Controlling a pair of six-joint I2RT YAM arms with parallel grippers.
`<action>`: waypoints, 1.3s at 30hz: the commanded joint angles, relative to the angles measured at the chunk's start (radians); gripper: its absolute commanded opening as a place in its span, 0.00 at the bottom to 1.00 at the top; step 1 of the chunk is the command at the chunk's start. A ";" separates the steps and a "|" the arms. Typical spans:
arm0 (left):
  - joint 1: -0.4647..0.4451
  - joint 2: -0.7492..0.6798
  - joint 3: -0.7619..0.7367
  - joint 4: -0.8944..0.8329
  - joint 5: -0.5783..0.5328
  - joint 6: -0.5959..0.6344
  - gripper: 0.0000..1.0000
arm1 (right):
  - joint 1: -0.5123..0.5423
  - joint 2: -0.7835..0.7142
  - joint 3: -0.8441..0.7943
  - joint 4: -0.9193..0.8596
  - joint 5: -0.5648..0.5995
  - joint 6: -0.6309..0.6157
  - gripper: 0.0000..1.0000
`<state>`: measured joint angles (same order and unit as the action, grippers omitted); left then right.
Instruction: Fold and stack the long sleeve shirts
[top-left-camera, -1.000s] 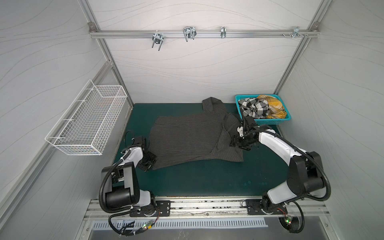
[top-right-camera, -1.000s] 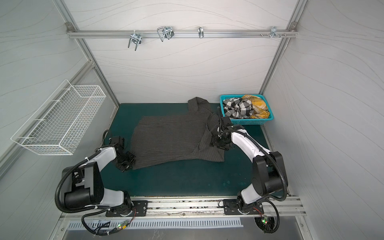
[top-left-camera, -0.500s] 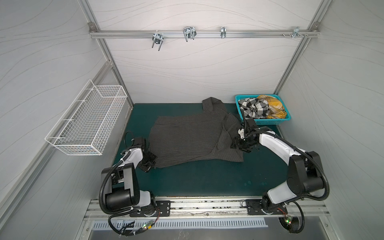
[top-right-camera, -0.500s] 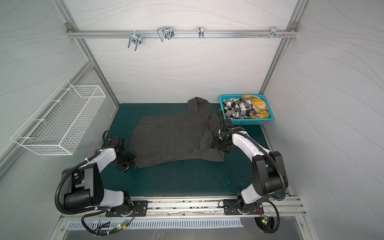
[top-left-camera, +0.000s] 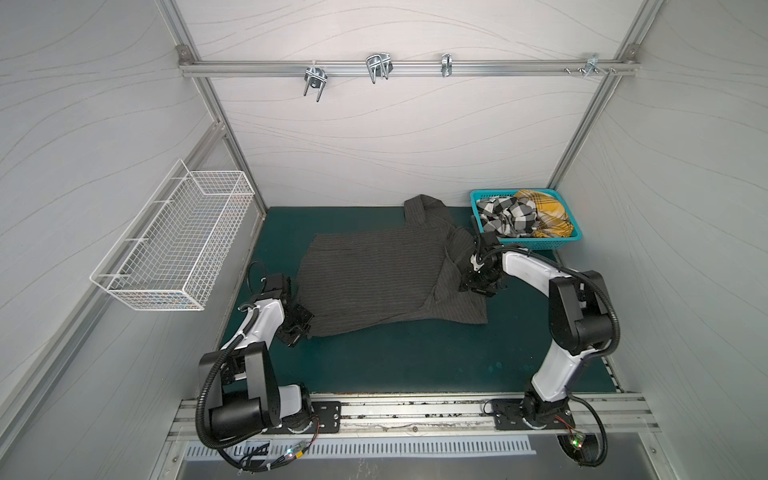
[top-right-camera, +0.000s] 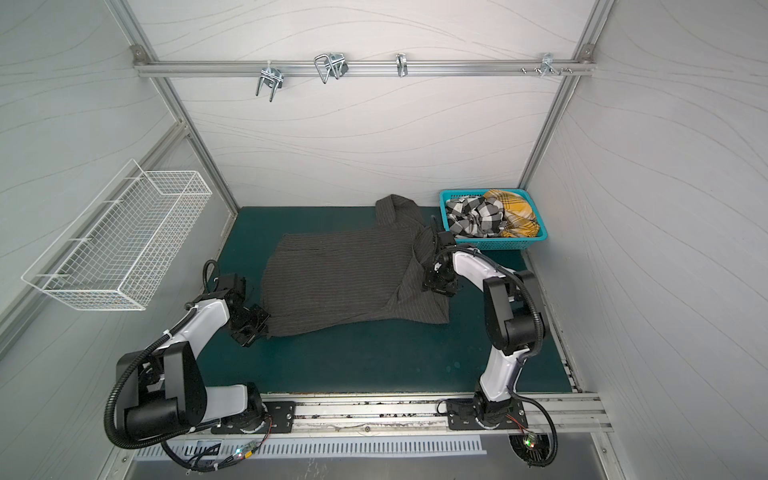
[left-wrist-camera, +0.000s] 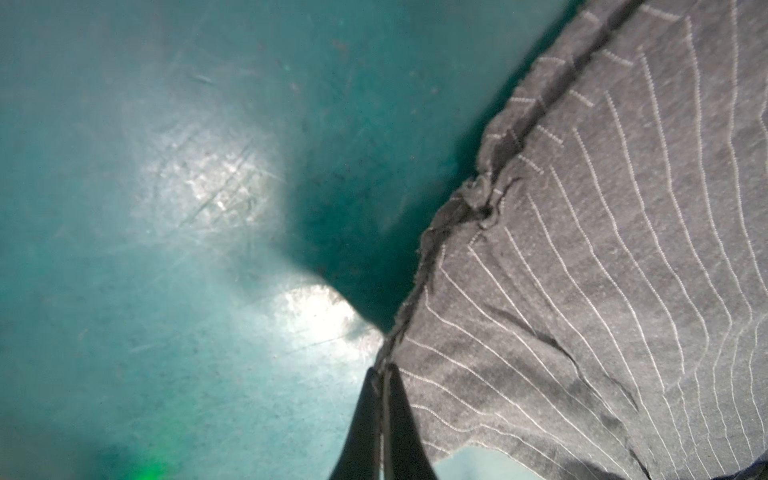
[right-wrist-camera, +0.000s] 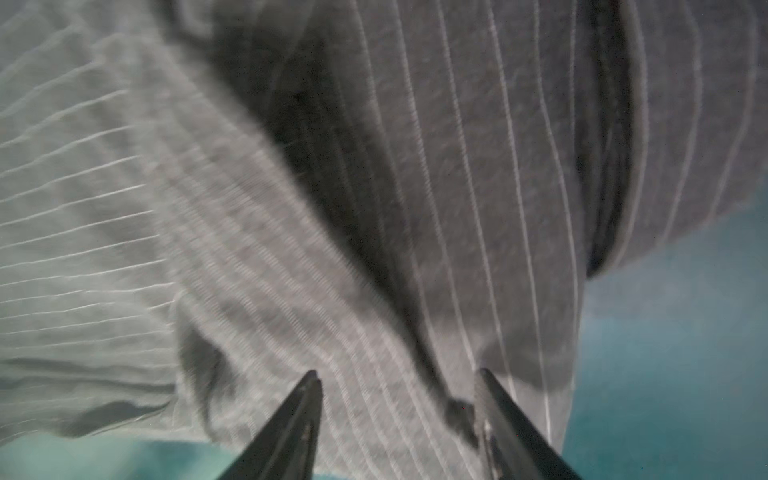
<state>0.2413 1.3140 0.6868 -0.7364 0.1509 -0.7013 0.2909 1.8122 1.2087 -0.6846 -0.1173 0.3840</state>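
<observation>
Just beyond the open-jawed right gripper (top-left-camera: 469, 286), a teal plastic lattice basket (top-left-camera: 536, 244) holds a black-and-white check shirt (top-left-camera: 507, 216) and a mustard-yellow plaid shirt (top-left-camera: 548, 212). The left gripper (left-wrist-camera: 381, 368) clenches the edge of the charcoal pinstriped shirt (top-left-camera: 374, 278).

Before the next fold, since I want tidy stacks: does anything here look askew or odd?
The dark charcoal pinstriped cloth shirt lies skewed on the green mat: its right side is bunched into ridges, and one end sticks out toward the back wall. Nothing looks spilled or torn.

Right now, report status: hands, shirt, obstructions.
Left hand shut on pinstripe shirt edge. Right hand open, straddling a fold. Shirt spread on mat, right side bunched. Teal basket close behind right hand.
</observation>
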 joint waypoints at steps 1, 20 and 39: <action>-0.003 0.005 0.018 -0.012 0.001 0.013 0.00 | -0.005 0.036 0.036 0.002 0.022 -0.023 0.49; -0.002 -0.043 0.003 -0.038 -0.020 -0.011 0.00 | 0.034 -0.090 -0.047 -0.005 0.031 0.009 0.00; -0.072 -0.047 0.262 -0.118 -0.080 -0.113 0.00 | -0.037 -0.337 0.067 -0.101 0.021 0.063 0.00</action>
<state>0.1692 1.2148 0.8497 -0.8806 0.1005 -0.7990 0.2771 1.4380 1.1839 -0.7593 -0.0864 0.4538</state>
